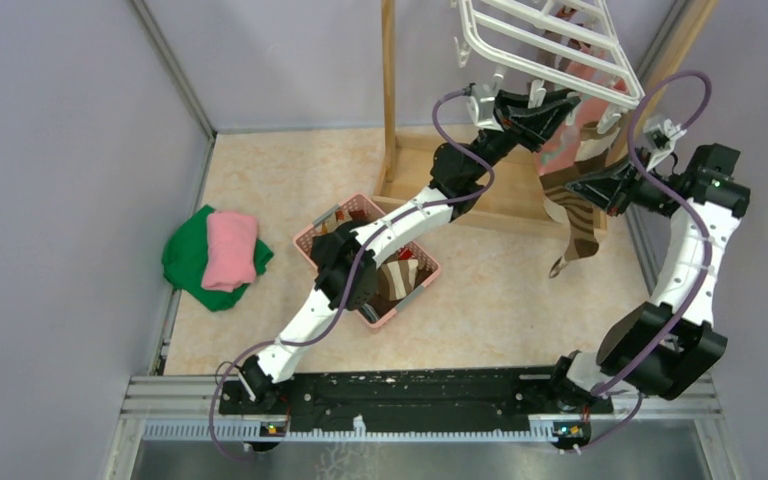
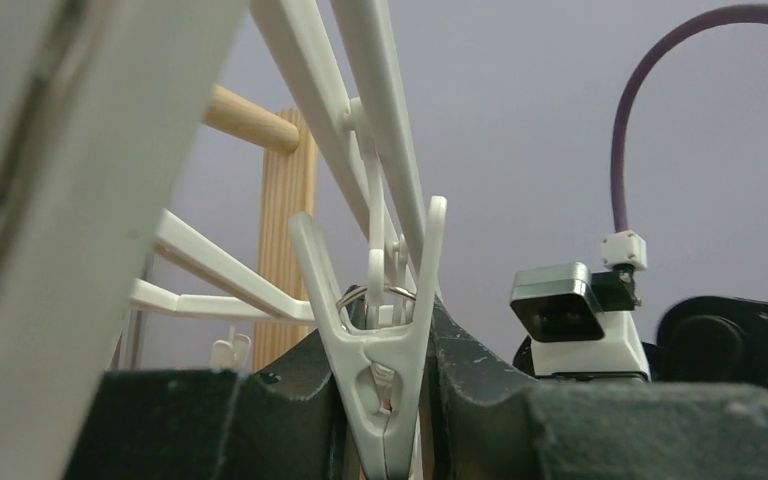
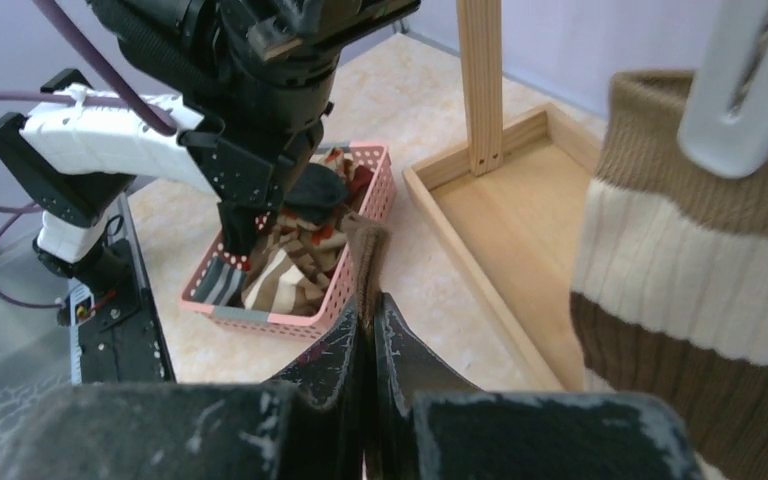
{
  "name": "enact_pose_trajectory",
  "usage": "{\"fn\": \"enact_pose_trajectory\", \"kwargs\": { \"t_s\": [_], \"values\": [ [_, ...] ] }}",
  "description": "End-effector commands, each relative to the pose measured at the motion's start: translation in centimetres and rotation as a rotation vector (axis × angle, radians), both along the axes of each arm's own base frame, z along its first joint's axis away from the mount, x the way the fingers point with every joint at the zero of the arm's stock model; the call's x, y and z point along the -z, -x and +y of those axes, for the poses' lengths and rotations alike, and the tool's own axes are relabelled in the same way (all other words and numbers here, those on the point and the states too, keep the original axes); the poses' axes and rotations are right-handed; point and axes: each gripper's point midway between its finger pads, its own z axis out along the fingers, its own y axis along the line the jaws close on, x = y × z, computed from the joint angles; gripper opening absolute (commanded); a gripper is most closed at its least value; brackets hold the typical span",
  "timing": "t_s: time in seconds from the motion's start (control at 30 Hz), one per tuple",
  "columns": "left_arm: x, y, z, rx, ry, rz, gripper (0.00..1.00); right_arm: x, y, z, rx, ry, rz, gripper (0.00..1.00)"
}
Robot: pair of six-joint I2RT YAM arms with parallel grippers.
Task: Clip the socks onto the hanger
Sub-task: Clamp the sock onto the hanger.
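Observation:
The white hanger [image 1: 550, 40] hangs from the wooden stand at the top right, with clips beneath it. My left gripper [image 1: 540, 110] reaches up under it, its jaws shut on a white clip [image 2: 385, 380] and pressing both sides. My right gripper [image 1: 585, 190] is shut on a brown striped sock [image 1: 572, 225] that dangles below it. In the right wrist view that sock's edge [image 3: 365, 255] rises from between the closed fingers. Another brown and cream striped sock [image 3: 700, 280] hangs at the right from a white clip [image 3: 750, 90].
A pink basket [image 1: 310, 240] holding several more socks sits on the floor under the left arm. Folded green and pink cloths [image 1: 215, 255] lie at the left. The wooden stand's post [image 1: 389, 90] and base tray [image 3: 520, 220] stand behind the basket.

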Motion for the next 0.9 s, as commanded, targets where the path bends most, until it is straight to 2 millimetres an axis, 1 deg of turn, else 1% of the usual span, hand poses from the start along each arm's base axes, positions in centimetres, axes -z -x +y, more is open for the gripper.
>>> {"fn": "enact_pose_trajectory", "kwargs": {
  "t_s": [0.0, 0.1, 0.2, 0.3, 0.4, 0.43, 0.5, 0.53, 0.57, 0.6, 0.63, 0.7, 0.8, 0.87],
  "values": [
    [-5.6, 2.1, 3.2, 0.015, 0.095, -0.049, 0.09, -2.8, 0.6, 0.9, -0.035, -0.101, -0.028, 0.0],
    [-5.7, 2.2, 3.4, 0.019, 0.101, -0.045, 0.07, -2.8, 0.1, 0.7, -0.038, -0.115, -0.005, 0.0],
    [-5.6, 2.0, 3.4, 0.016, 0.105, -0.031, 0.07, -3.5, 0.4, 0.9, -0.042, -0.098, -0.031, 0.0],
    [-5.6, 1.8, 3.4, 0.016, 0.109, -0.019, 0.06, -4.3, 0.9, 0.9, -0.027, -0.028, -0.073, 0.0],
    [-5.5, 1.7, 3.4, 0.015, 0.11, -0.01, 0.06, -4.5, 1.0, 0.1, 0.014, 0.05, -0.071, 0.0],
    [-5.5, 1.7, 3.4, 0.015, 0.109, -0.007, 0.06, -4.4, 1.0, -0.3, 0.037, 0.064, -0.039, 0.0],
    [-5.5, 1.6, 3.5, 0.013, 0.11, -0.001, 0.06, -3.7, 0.2, -1.4, 0.118, 0.108, 0.03, 0.0],
    [-5.5, 1.6, 3.5, 0.012, 0.111, 0.0, 0.06, -3.5, -0.5, -2.2, 0.197, 0.144, 0.023, 0.0],
    [-5.5, 1.5, 3.5, 0.012, 0.113, 0.003, 0.06, -4.0, -0.9, -2.7, 0.275, 0.166, -0.022, 0.0],
    [-5.5, 1.6, 3.6, 0.013, 0.114, 0.002, 0.06, -4.4, -0.7, -2.6, 0.316, 0.166, -0.073, 0.0],
    [-5.5, 1.5, 3.7, 0.012, 0.116, 0.003, 0.06, -4.9, 0.1, -1.7, 0.283, 0.16, -0.12, 0.0],
    [-5.4, 1.4, 3.7, 0.014, 0.117, 0.009, 0.05, -5.0, 1.3, 0.0, 0.137, 0.083, -0.086, 0.0],
    [-5.5, 1.4, 3.9, 0.028, 0.126, 0.017, 0.05, -3.9, 1.1, 0.8, 0.075, 0.034, -0.053, 0.0],
    [-5.5, 1.4, 4.0, 0.035, 0.13, 0.021, 0.05, -3.8, 0.9, 1.5, 0.081, -0.004, -0.045, 0.0]
  ]
}}
